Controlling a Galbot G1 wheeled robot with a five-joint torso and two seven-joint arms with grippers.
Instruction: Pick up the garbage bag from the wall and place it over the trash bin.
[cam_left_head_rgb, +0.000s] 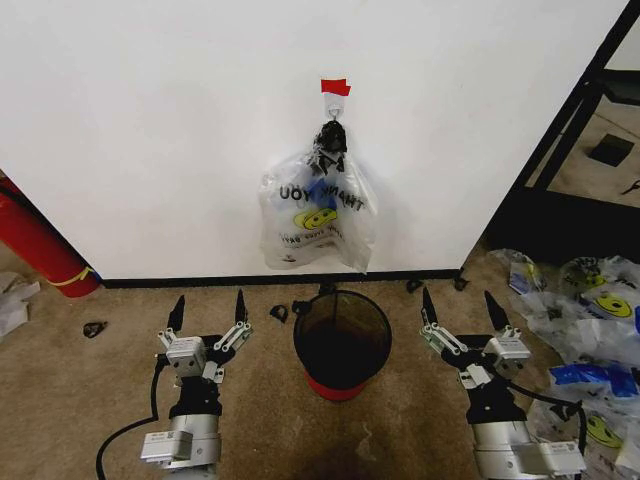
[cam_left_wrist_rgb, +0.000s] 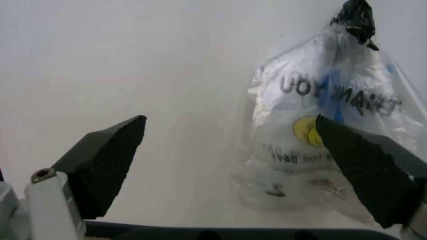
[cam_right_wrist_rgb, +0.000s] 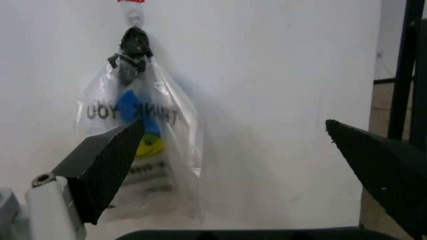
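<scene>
Garbage bag (cam_left_head_rgb: 317, 212) hanging mid-frame on wall (cam_left_head_rgb: 150, 120), above trash bin (cam_left_head_rgb: 342, 340); left gripper (cam_left_head_rgb: 208, 315) and right gripper (cam_left_head_rgb: 464, 312) spread wide, lower frame.

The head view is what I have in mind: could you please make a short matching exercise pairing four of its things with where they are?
Things:
1. garbage bag
2. trash bin
3. left hand
4. right hand

Places:
A. on the carpet below the bag, between the two hands
B. open, to the bin's right
C. hanging from a hook on the wall, under red tape
D. open, to the bin's left

Pairs: 1-C, 2-A, 3-D, 4-B
</scene>
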